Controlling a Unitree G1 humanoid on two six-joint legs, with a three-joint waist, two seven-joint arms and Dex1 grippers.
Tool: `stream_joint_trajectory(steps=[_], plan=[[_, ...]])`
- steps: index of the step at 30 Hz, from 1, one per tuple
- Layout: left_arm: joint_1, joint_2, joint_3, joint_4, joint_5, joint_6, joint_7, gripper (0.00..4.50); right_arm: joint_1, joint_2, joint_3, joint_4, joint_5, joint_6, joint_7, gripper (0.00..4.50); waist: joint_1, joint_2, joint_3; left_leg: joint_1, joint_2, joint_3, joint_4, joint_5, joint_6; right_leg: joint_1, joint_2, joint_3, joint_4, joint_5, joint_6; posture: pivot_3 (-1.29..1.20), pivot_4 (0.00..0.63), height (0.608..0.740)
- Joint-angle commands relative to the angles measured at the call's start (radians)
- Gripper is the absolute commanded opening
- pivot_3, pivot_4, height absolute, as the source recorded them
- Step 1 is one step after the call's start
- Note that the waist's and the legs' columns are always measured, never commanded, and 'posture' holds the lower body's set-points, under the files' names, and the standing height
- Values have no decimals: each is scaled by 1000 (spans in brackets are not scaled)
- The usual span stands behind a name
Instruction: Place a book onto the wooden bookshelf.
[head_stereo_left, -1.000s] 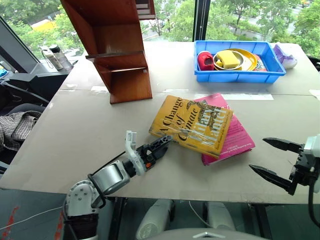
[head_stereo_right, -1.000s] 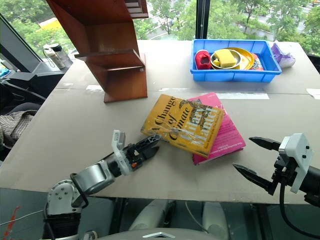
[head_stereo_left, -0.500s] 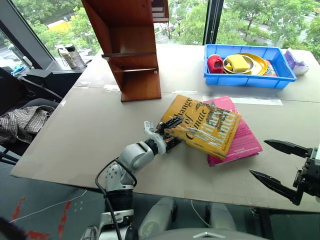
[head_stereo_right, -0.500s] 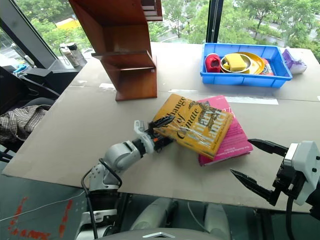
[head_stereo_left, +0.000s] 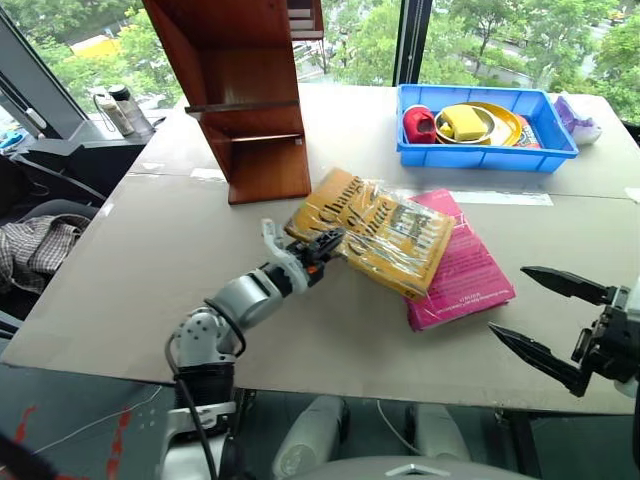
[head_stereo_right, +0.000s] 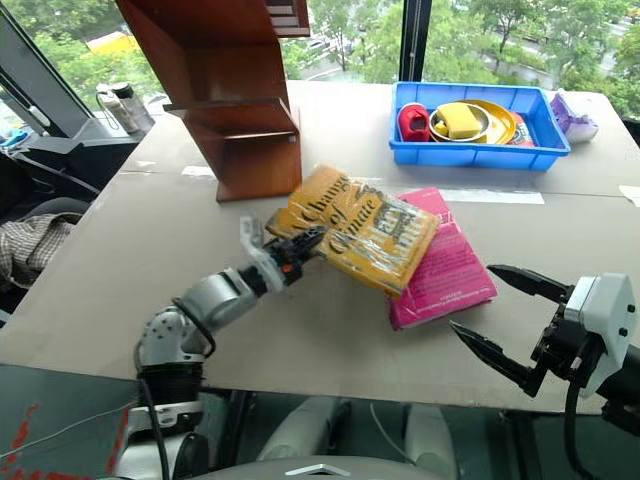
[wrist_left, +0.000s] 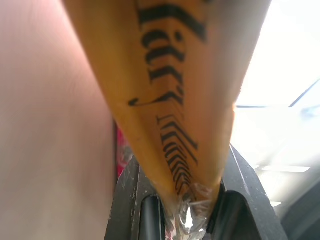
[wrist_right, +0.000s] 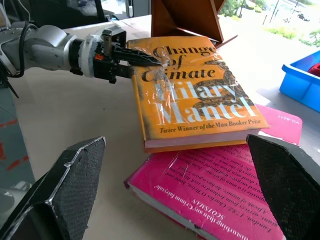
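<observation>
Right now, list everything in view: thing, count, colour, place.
book: one, yellow-orange, plastic-wrapped, one edge raised, lying across the pink book
pink book: one, magenta, flat on the table
wooden bookshelf: one, reddish-brown, far left of the table
tray: one, blue, far right of the table, holding a red item, a yellow plate and a yellow block
table: one, grey-beige
bottles: two, by the window beyond the table's left end
left gripper: shut on the book's near corner
right gripper: open, above the table's near right part
</observation>
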Motion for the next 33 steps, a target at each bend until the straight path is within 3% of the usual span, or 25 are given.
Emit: stream_joint_trajectory(steps=[1, 5, 7, 9, 11, 13, 15, 18, 24, 29, 33], plan=[[-123, 196, 26, -200, 105, 49, -180, 325, -132, -26, 42, 62, 52, -19, -10, 4500, 0, -2, 2, 0, 0, 0, 0, 0, 0, 0, 0, 0, 0, 0, 0, 0, 150, 740], [-317, 430, -27, -294, 300, 66, -392, 324, -269, -33, 96, 149, 48, -25, -12, 4500, 2, -2, 3, -1, 0, 1, -2, 0, 0, 0, 1, -2, -2, 0, -1, 0, 150, 740], [-473, 541, -88, -298, 471, 24, -507, 324, -330, -38, 121, 193, 25, -36, -4, 4500, 2, -4, 4, -2, 0, 2, -3, 1, -3, 0, 1, -4, -5, 0, -1, 0, 150, 740], [-620, 647, -202, -282, 724, -80, -641, 324, -398, -36, 132, 238, 20, -49, -6, 4500, -1, -4, 6, -2, 0, 2, -5, 2, -4, 0, 1, -5, -7, 0, -1, 0, 150, 740], [-781, 739, -377, -236, 1070, -274, -778, 324, -469, -41, 134, 303, 5, -73, 4, 4500, -7, -5, 7, -2, 0, 4, -8, 2, -4, 0, 0, -3, -9, 1, -1, 0, 150, 740], [-887, 780, -502, -177, 1333, -441, -873, 324, -519, -42, 140, 350, -14, -94, 12, 4500, -10, -4, 7, -1, 0, 5, -11, 2, -4, 0, 0, -3, -12, 1, -1, 0, 150, 740], [-1004, 809, -608, -109, 1601, -501, -882, 324, -585, -39, 155, 418, -41, -130, 29, 4500, -14, -4, 8, 0, 0, 4, -14, 2, -4, -1, 0, -3, -12, 1, -1, 0, 150, 740], [-1045, 828, -644, -37, 1737, -594, -1023, 324, -655, -25, 195, 488, -88, -179, 49, 4500, -27, -1, 10, -1, 0, 4, -16, 2, -4, -2, 0, -3, -14, 0, -1, 0, 150, 740], [-1071, 870, -772, 131, 2080, -500, -1243, 324, -742, -1, 254, 624, -165, -283, 112, 4500, -54, -2, 16, -4, 1, 4, -17, 2, -5, -6, 1, -4, -12, 0, 0, 0, 150, 740], [-1061, 771, -838, 237, 2242, -437, -1324, 324, -766, 7, 258, 657, -176, -320, 139, 4500, -70, 0, 17, -3, 1, 3, -15, 2, -5, -6, 2, -4, -9, 0, 0, 0, 150, 740], [-1069, 671, -859, 392, 2355, -425, -1285, 324, -749, 0, 251, 646, -169, -318, 150, 4500, -83, 3, 15, 3, 1, 4, -13, 1, -4, -3, 2, -3, -2, 0, 0, 0, 150, 740]])
